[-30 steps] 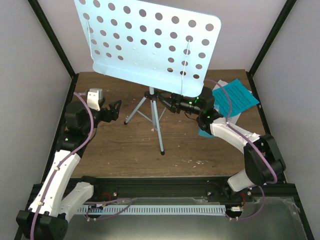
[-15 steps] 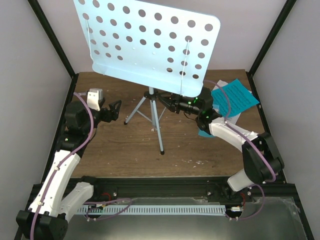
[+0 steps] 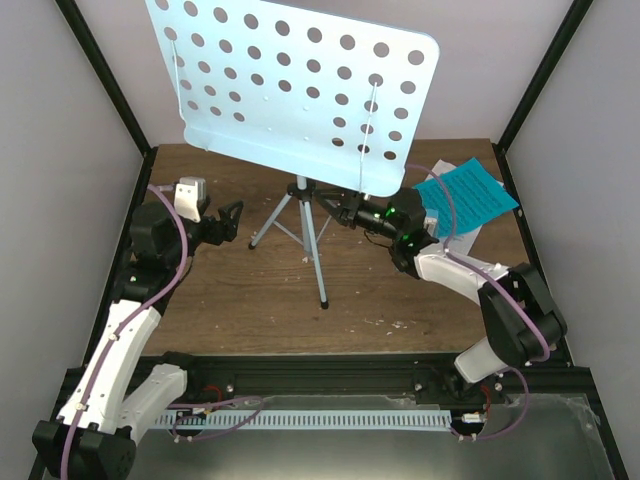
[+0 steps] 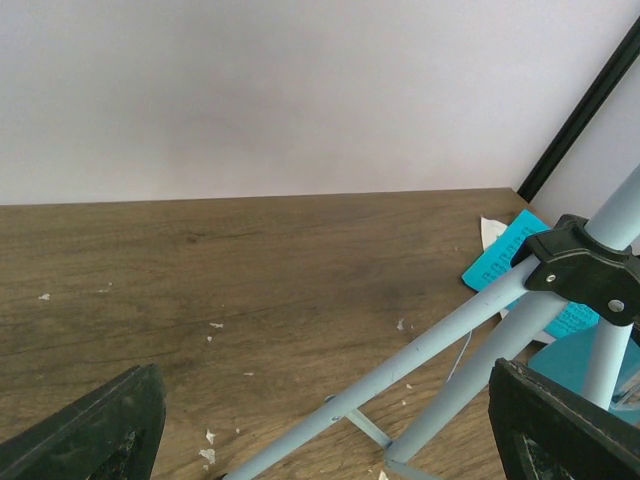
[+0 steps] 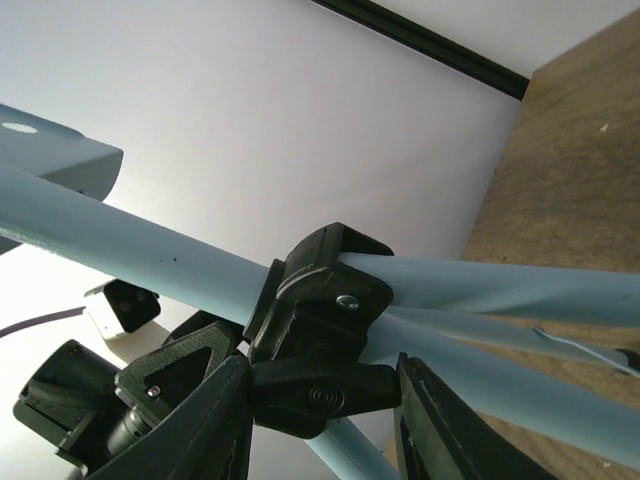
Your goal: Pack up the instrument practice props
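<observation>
Jaws on the left gripper point(image 3: 235, 222) are spread wide with nothing between them, high over the wooden table point(image 3: 250, 300) at mid-left of the overhead frame, near the closest tripod leg but apart from it. At centre the pale blue music stand point(image 3: 300, 90) is upright, its perforated desk filling the upper middle and its thin legs splayed on the table. Reaching in from the right, the right gripper point(image 3: 328, 207) has its jaws clamped on the stand's black hub point(image 5: 320, 330), where legs meet pole. Cyan and white music sheets point(image 3: 468, 195) lie flat at upper right, by the back corner
</observation>
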Controlling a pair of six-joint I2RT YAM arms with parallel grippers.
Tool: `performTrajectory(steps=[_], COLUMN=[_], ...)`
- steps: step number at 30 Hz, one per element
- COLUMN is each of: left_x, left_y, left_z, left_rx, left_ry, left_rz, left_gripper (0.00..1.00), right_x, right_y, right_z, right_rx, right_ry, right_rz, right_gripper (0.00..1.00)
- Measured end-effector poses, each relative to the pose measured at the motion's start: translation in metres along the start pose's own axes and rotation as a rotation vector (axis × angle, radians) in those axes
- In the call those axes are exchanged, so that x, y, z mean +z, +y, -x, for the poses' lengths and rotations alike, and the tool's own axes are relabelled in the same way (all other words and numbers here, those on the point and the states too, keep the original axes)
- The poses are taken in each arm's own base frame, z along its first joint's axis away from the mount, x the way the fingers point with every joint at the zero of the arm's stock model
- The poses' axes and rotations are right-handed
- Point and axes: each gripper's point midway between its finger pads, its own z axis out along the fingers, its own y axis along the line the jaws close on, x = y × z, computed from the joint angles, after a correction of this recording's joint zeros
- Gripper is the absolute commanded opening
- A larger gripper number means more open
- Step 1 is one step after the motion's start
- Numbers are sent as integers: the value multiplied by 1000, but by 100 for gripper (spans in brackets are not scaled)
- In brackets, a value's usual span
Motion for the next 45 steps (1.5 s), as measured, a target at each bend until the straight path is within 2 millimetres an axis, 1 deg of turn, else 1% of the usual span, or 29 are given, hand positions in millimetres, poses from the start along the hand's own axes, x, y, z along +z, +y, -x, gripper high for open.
performTrajectory(steps=[3,5,8,10,14,17,20,24,30,33,36,38,41,45], left_x=[0,0,0,0,0,0,0,0,0,0,0,0,0,0], left_y=[0,0,0,0,0,0,0,0,0,0,0,0,0,0], left_z=[0,0,0,0,0,0,0,0,0,0,-2,-2,-2,-2], left_rx=[0,0,0,0,1,1,1,1,0,0,-1,-1,-1,-1], left_ry=[0,0,0,0,0,0,1,1,1,2,6,7,7,8], left_rz=[0,0,0,0,0,0,0,0,0,0,1,1,1,1], left_gripper=[90,90,90,90,90,90,90,90,90,89,90,90,90,90], right_x=[0,1,2,3,4,5,3,0,3,3,3,3,4,6], right_y=[1,1,1,0,-1,-10,-7,0,7,3,-5,-8,-7,0], right_z=[-1,-1,-2,-6,-11,-13,-13,-9,-2,-1,-1,0,1,3], right_rx=[-62,-96,-119,-118,-59,24,79,130,183,210,236,248,249,248], right_ry=[-13,-15,-8,7,31,39,27,-3,-11,-25,-45,-54,-60,-65], right_rz=[9,13,21,26,24,-18,-35,-44,-51,-75,-108,-120,-117,-97], right_gripper=[30,40,59,65,67,67,71,73,72,68,60,58,45,30])
